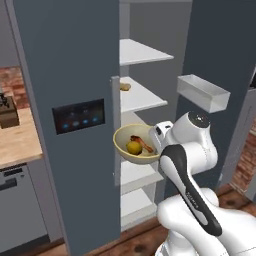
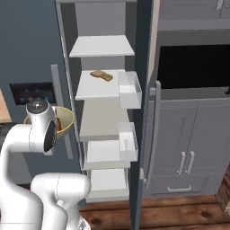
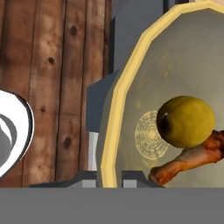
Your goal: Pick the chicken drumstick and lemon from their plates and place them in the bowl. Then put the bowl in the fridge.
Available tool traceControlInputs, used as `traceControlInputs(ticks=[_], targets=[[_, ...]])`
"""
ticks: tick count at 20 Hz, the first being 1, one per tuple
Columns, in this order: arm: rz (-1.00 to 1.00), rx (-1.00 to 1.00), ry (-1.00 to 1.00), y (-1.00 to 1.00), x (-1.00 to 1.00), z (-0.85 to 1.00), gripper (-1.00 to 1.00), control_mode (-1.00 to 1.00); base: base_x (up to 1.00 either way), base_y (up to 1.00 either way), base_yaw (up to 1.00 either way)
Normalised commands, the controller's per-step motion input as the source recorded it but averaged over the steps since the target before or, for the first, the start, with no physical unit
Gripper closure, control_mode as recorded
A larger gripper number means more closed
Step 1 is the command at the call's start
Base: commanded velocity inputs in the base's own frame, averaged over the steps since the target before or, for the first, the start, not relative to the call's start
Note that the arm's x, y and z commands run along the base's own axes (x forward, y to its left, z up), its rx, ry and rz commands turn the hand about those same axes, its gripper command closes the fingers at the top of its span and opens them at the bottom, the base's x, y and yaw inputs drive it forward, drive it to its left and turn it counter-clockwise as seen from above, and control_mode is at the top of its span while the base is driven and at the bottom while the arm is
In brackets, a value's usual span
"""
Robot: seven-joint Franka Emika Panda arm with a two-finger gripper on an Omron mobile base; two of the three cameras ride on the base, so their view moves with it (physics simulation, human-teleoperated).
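The olive-yellow bowl [image 1: 122, 140] hangs in the air in front of the open fridge [image 1: 65, 75], level with its middle shelves. Inside it lie the yellow lemon [image 1: 133, 147] and the brown chicken drumstick [image 1: 145, 144]. My gripper [image 3: 109, 178] is shut on the bowl's pale rim [image 3: 114, 100], one finger on each side of it. The hand view looks down into the bowl at the lemon [image 3: 186, 121] and the drumstick [image 3: 188, 159]. In the right base view the bowl [image 2: 66, 119] peeks out from behind my arm. The plates are out of view.
White shelves [image 2: 101, 119] fill the fridge, and a small brown food item [image 2: 101, 75] lies on an upper one. Door bins [image 2: 129, 90] hang on the open right door. A wooden counter [image 1: 15, 142] lies to the left and grey cabinets [image 2: 188, 152] to the right.
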Motion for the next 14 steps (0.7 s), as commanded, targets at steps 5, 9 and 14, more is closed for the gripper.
traceControlInputs(ticks=[5,9,14], targets=[[0.00,0.00,0.00,0.00,0.00,0.00,1.00,1.00,0.34,-0.12,-0.01],[0.00,0.00,0.00,0.00,0.00,0.00,1.00,1.00,0.41,-0.08,0.01],[0.00,0.00,0.00,0.00,0.00,0.00,1.00,1.00,0.55,-0.16,0.05]])
